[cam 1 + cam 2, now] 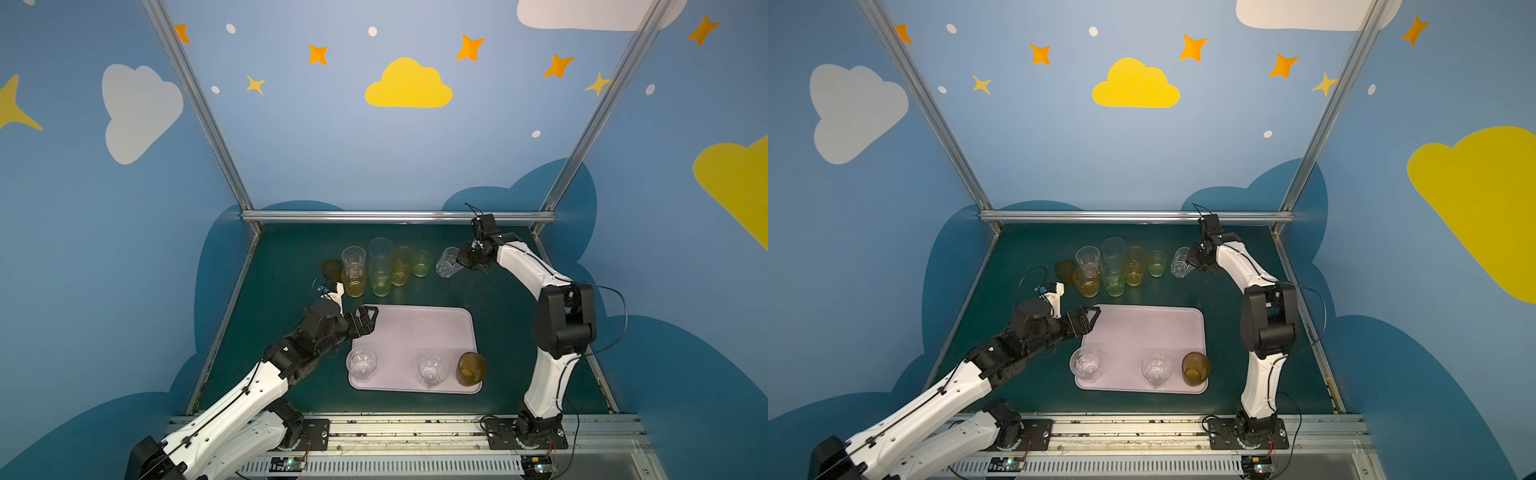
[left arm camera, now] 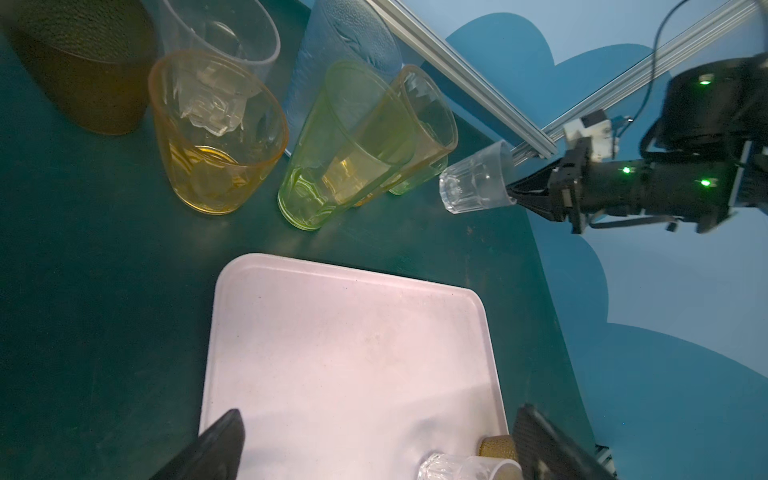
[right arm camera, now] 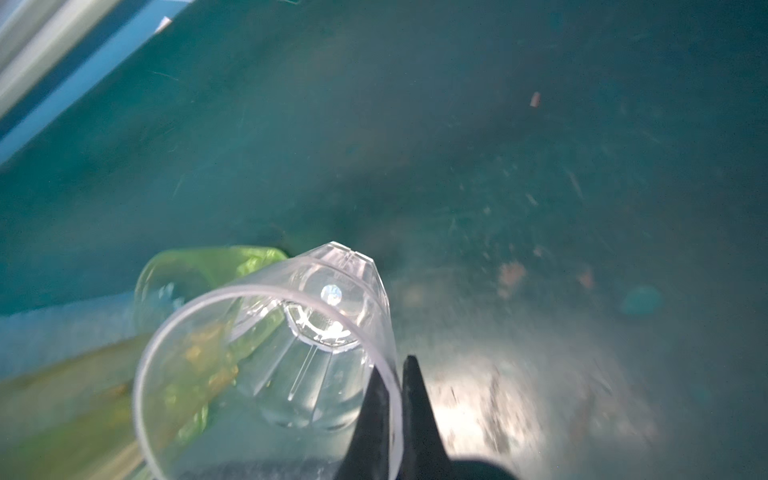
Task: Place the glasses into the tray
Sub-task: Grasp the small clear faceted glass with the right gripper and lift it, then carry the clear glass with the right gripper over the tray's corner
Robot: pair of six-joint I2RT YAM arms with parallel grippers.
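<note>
Dark green table (image 1: 498,332), blue walls (image 1: 332,145) dotted with clouds and stars. The right gripper (image 1: 460,259) is clamped on the clear glass (image 1: 448,262) at the far right of the table, just beside the cluster (image 1: 380,268) standing behind the tray (image 1: 415,332). That glass is tipped, its long axis slanted: base down toward the cluster, rim up at the gripper. The right wrist view catches one finger (image 3: 368,424) inside the rim and one outside; the top views hide that. Both top views give three glasses (image 1: 433,370) along the tray's near edge, and the left gripper (image 1: 371,320) spread wide over its far left corner.
</note>
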